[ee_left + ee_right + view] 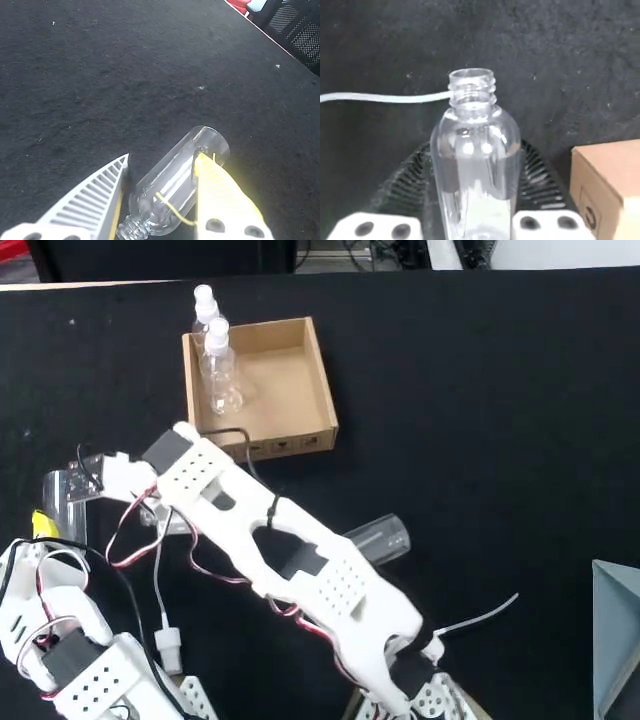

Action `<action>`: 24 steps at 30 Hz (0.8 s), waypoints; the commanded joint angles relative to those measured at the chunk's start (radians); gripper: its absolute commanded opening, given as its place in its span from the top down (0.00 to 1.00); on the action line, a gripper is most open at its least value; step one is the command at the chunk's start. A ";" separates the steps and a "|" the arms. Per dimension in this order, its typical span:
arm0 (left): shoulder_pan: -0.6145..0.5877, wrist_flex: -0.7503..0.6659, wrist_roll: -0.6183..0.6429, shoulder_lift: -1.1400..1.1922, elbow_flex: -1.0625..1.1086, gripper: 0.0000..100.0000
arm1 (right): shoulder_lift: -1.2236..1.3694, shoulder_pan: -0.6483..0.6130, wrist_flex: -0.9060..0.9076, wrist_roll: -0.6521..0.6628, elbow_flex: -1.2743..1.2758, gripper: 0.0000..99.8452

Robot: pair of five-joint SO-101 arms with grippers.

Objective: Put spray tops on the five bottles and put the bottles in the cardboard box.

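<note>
Bottle (472,160), uncapped, is clamped by its body in the right end effector (475,147). Its threaded neck points away from the wrist and stands free beyond the fingers. A thin dip tube (380,97) lies on the counter (570,50) past it, and a corner of the box (607,185) is just to one side. A second bottle (175,185), also bare-necked, lies sideways beyond the fingers of the left end effector (162,157). The yellow finger (220,200) only overlaps it in the wrist view and the fingers are part open, so I judge it not gripped. In the high view two capped bottles (218,365) stand at the box's left wall, a loose bottle (380,538) lies partly under an arm, and a spray top (170,648) lies near the front edge. The bottles look like light, thin, clear plastic. They seem stiff enough to hold, but they are smooth and round, so likely to twist or roll, and liable to dent under a hard squeeze. Mid-body is the sensible hold, since it leaves the threads clear. A top is best taken by its collar, because its tube is floppy.
</note>
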 commanded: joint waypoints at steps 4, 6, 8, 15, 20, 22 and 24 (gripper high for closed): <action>-0.001 0.000 0.011 -0.006 -0.061 0.81 | -0.019 0.071 0.069 0.002 -0.088 0.92; -0.001 0.000 0.011 -0.006 -0.059 0.81 | -0.021 0.080 0.080 0.002 -0.088 0.92; -0.001 0.000 0.011 -0.006 -0.059 0.81 | -0.021 0.084 0.098 0.003 -0.088 0.92; -0.001 -0.002 0.011 -0.006 -0.059 0.81 | -0.019 0.089 0.221 0.003 -0.136 0.92; -0.001 -0.002 0.011 -0.006 -0.059 0.81 | -0.015 0.112 0.247 0.003 -0.137 0.92; -0.001 -0.002 0.011 -0.006 -0.059 0.81 | -0.013 0.126 0.247 0.003 -0.125 0.92; -0.001 -0.002 0.011 -0.006 -0.059 0.81 | -0.016 0.138 0.244 0.003 -0.101 0.92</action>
